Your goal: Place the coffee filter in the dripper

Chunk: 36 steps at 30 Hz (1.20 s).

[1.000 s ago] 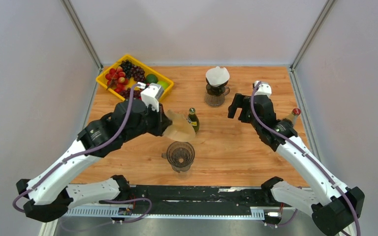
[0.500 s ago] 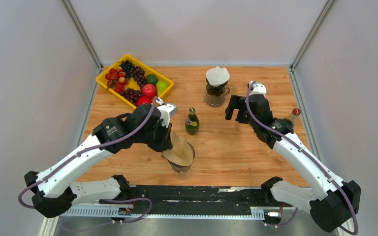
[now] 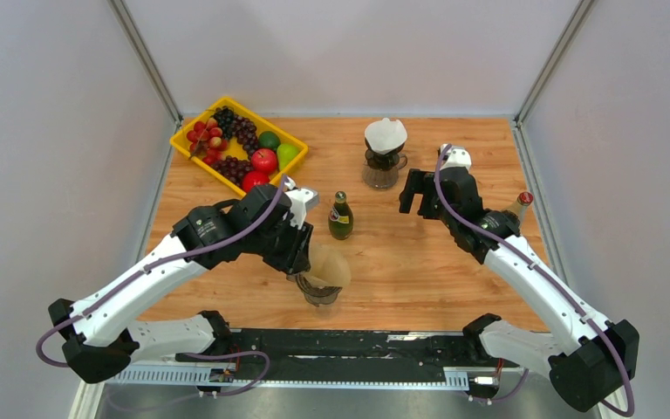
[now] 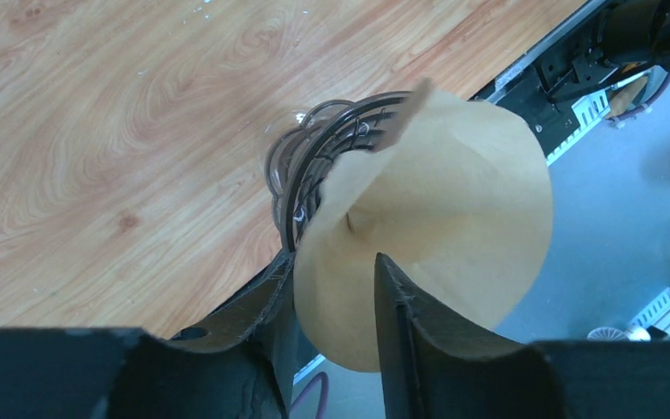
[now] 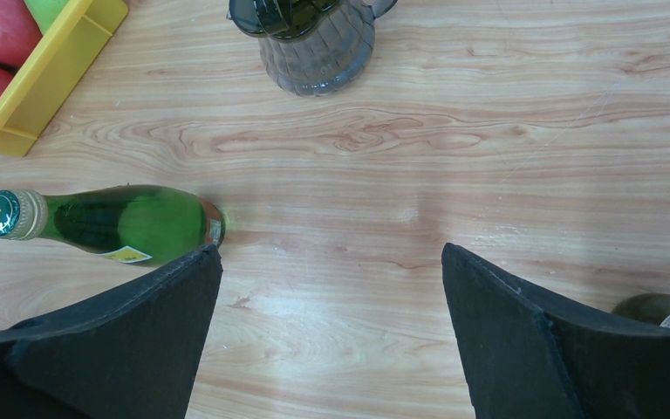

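Hovering with left pincer (image 4: 333,262) narrowly parted about the coffee filter (image 4: 445,201) leaning in the dripper (image 4: 323,140), needing a straight retreat without dragging the paper, right pincer (image 5: 330,253) gaping wide and empty.

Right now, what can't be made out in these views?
- Whether the coffee filter is seated in the dripper: in the left wrist view the paper covers the cone; in the top view the left gripper overlaps it.
- Bottle at lower right: right wrist view, cut by the edge and a finger.
- Far jug: right wrist view, its top is past the upper edge.
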Tool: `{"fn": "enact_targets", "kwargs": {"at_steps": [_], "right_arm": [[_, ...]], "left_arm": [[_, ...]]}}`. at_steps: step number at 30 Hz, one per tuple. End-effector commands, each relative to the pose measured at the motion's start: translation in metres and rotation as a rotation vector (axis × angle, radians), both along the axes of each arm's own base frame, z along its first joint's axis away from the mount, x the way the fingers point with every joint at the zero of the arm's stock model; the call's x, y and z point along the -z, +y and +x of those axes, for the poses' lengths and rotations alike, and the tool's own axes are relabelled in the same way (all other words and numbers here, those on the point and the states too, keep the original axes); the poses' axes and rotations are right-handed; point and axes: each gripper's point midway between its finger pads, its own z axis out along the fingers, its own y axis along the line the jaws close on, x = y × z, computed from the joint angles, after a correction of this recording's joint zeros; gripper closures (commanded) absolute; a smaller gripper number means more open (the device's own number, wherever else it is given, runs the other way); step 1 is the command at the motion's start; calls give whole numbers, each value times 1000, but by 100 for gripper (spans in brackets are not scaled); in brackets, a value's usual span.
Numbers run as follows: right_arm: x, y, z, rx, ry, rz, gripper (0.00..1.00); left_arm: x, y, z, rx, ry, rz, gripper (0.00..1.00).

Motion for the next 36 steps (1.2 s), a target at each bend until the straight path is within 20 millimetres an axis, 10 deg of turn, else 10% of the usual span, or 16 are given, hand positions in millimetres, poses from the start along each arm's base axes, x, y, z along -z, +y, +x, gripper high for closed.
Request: {"fn": "enact_targets", "kwargs": {"at_steps": [1, 13, 20, 36], "right_arm": [[-11, 2, 3, -5, -39, 19, 0], [-13, -2, 2, 2, -51, 8, 0], [-15, -6, 2, 11, -62, 0, 0], [-9, -10, 3, 29, -53, -28, 0]], "left_arm": [[-11, 0, 1, 13, -28, -16, 50], [-52, 8, 11, -43, -147, -89, 6], [-91, 3, 19, -53, -241, -187, 0], [-33, -42, 5, 136, -78, -53, 73]]}}
